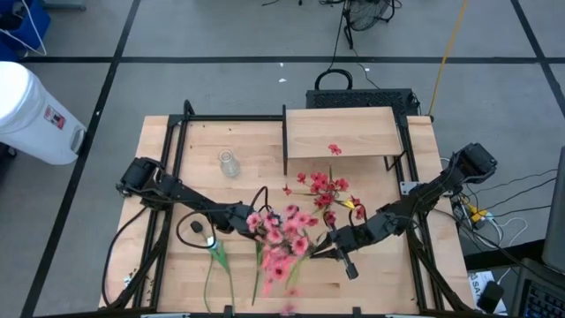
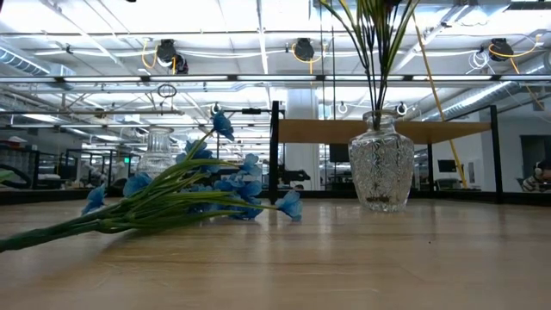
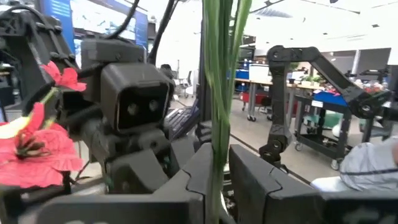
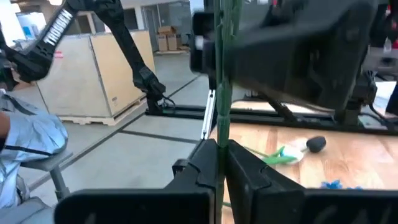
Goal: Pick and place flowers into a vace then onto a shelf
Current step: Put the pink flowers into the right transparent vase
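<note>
A cut-glass vase (image 2: 379,168) stands on the table with thin green stalks (image 2: 374,52) rising out of its mouth. My left gripper (image 3: 217,168) and my right gripper (image 4: 221,155) face each other on the near side of it, each shut on upright green stalks. In the high view, blossoms (image 1: 278,240) hide my left fingertips and the vase. The red-pink sprays (image 1: 322,190) lean toward the shelf (image 1: 344,132). A blue-petalled bunch (image 2: 198,194) lies flat on the table. The white bud (image 1: 212,240) lies near my left gripper (image 1: 250,223). My left gripper pinches several upright green stalks (image 3: 214,124) between its two fingers, coming level from the table's left, fingers across the stalks. The stalks run on above and below the fingers. My right gripper pinches upright green stalks (image 4: 222,93) between its two fingers, level from the table's right, fingers across them.
The raised shelf has a dark upright panel (image 1: 284,141) at its left end, and a red blossom (image 1: 334,148) of the spray in the vase shows over its edge. A small empty glass vase (image 1: 229,163) stands at the far left. Bare tabletop lies at the near right (image 1: 388,283).
</note>
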